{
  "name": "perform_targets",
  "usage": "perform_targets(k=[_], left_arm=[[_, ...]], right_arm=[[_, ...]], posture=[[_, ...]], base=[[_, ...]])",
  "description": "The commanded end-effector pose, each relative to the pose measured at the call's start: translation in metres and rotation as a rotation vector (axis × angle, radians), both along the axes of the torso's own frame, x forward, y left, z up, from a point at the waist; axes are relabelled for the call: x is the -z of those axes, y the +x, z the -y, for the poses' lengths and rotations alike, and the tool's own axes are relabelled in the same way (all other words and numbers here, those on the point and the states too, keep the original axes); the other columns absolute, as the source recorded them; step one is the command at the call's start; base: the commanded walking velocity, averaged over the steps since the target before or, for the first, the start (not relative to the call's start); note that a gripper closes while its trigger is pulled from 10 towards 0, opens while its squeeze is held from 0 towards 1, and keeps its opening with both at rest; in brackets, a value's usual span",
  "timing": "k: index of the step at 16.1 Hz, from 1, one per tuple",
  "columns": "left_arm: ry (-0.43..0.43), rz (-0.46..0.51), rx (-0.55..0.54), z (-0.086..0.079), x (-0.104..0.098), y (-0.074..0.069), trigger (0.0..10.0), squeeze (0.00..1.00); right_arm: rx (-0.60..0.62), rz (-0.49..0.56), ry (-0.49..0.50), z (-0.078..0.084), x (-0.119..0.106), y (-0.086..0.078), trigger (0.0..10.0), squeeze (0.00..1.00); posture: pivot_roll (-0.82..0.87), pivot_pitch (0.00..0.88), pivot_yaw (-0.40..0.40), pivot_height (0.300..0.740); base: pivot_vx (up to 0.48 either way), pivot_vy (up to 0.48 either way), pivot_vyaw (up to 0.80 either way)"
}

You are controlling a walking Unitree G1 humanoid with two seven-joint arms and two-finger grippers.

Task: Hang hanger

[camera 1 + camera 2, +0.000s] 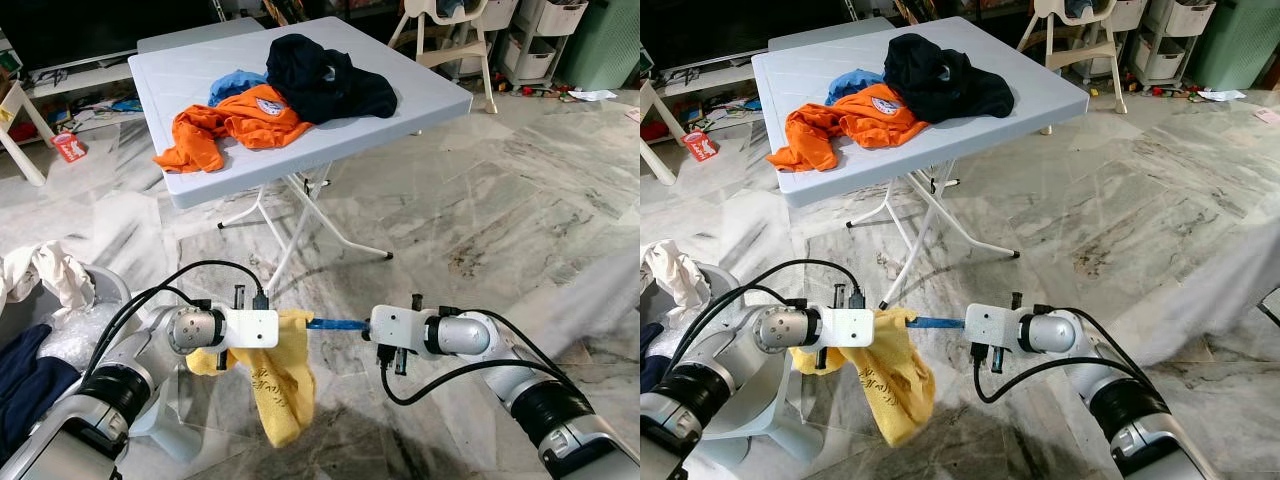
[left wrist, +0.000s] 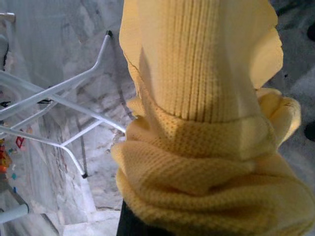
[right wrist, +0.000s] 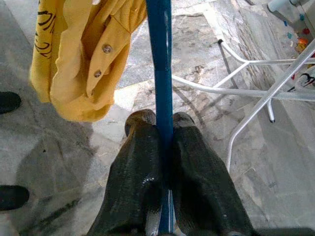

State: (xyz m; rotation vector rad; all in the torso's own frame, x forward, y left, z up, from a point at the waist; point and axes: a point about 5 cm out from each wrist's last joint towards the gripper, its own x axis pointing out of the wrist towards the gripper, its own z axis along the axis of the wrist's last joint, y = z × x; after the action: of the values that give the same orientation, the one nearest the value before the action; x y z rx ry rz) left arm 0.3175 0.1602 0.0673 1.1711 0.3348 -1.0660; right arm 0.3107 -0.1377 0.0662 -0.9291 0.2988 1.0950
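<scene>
Eye views: left gripper (image 1: pixel 262 329), grip not discernible, is carrying yellow garment (image 1: pixel 280 385) near; blue hanger (image 1: pixel 338 325) is spanning to right gripper (image 1: pixel 372 327).
Left wrist: yellow knit is covering fingers.
Right wrist: fingers (image 3: pixel 202 182) are clamping hanger.

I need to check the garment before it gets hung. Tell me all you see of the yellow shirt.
The yellow shirt is a knitted top with small buttons and dark lettering. It hangs bunched and crumpled above the marble floor, between the arms. The left gripper is at its upper part, and a blue hanger, clamped by the right gripper, reaches into it.
</scene>
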Motion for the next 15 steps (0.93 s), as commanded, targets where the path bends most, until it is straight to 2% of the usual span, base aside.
perform_targets(k=[1,5,11,12,13,15], left_arm=[[-0.012,0.010,0.018,0.003,-0.006,0.003,10.0,0.00],[-0.014,0.005,0.027,0.005,-0.004,0.002,10.0,0.00],[-0.024,0.039,0.042,0.010,-0.005,0.004,10.0,0.00],[-0.029,0.053,0.049,0.012,-0.006,0.005,10.0,0.05],[-0.033,0.056,0.053,0.012,-0.007,0.005,10.0,1.00],[-0.050,0.095,0.047,0.012,-0.010,0.009,10.0,1.00]], right_arm=[[0.021,0.014,0.006,0.001,-0.002,0.002,0.0,0.00],[0.009,0.015,0.019,-0.002,-0.003,0.002,0.0,0.00],[-0.021,-0.021,0.107,-0.010,-0.001,-0.006,0.0,0.00],[-0.025,-0.030,0.115,-0.009,0.000,-0.009,0.0,0.00],[-0.022,-0.031,0.124,-0.009,0.000,-0.010,0.0,0.00],[0.000,-0.031,0.144,-0.007,0.001,-0.010,0.0,0.00]], posture=[[-0.08,0.063,0.059,0.740],[-0.08,0.061,0.054,0.740],[-0.08,0.056,0.055,0.740],[-0.08,0.055,0.056,0.740],[-0.08,0.056,0.060,0.740],[-0.08,0.056,0.069,0.740]], base=[[0.000,0.000,0.00],[0.000,0.000,0.00],[0.000,0.000,0.00],[0.000,0.000,0.00],[0.000,0.000,0.00],[0.000,0.000,0.00]])
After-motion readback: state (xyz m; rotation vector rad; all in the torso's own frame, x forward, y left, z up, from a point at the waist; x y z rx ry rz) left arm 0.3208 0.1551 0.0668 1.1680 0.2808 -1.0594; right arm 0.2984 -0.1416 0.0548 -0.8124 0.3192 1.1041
